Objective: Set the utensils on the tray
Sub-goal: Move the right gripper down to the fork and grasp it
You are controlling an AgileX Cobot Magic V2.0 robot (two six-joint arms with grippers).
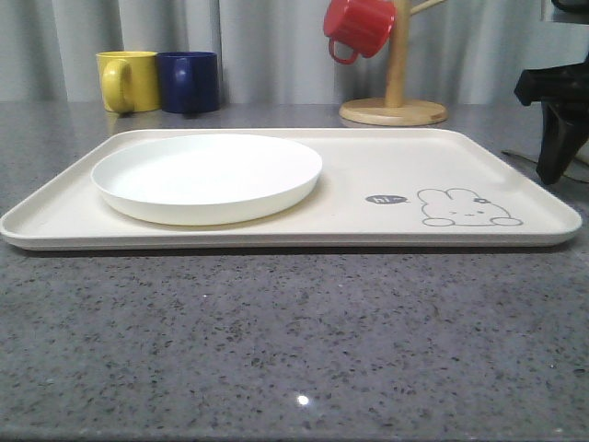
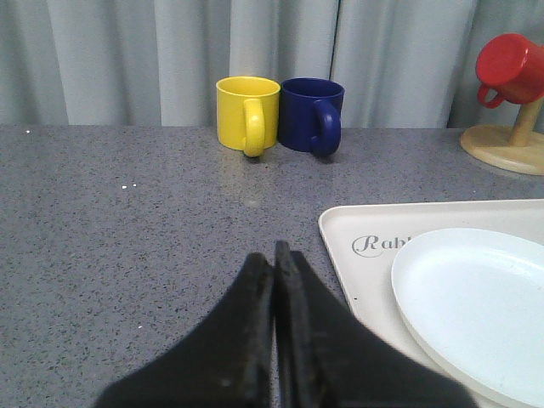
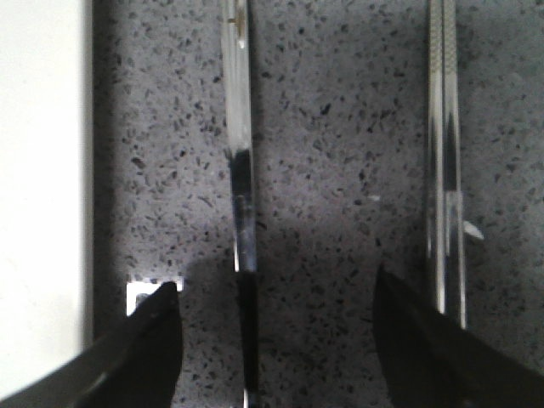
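- Utensils of slim shiny silver metal lie on the speckled grey countertop (image 1: 276,341) just beside the tray: one handle (image 3: 240,170) and a pair of flat chopsticks (image 3: 444,161).
- Left gripper (image 2: 274,255), black, has its fingers pressed together, holding nothing, beside the large cream rectangular tray (image 1: 386,170).
- Round white plate (image 1: 207,175) sits on the tray.
- Right gripper (image 3: 276,323) is spread wide, empty, straddling the handle.

Both grippers — left gripper (image 2: 274,280), right gripper (image 3: 276,331) — matte blk, tapered fingers.
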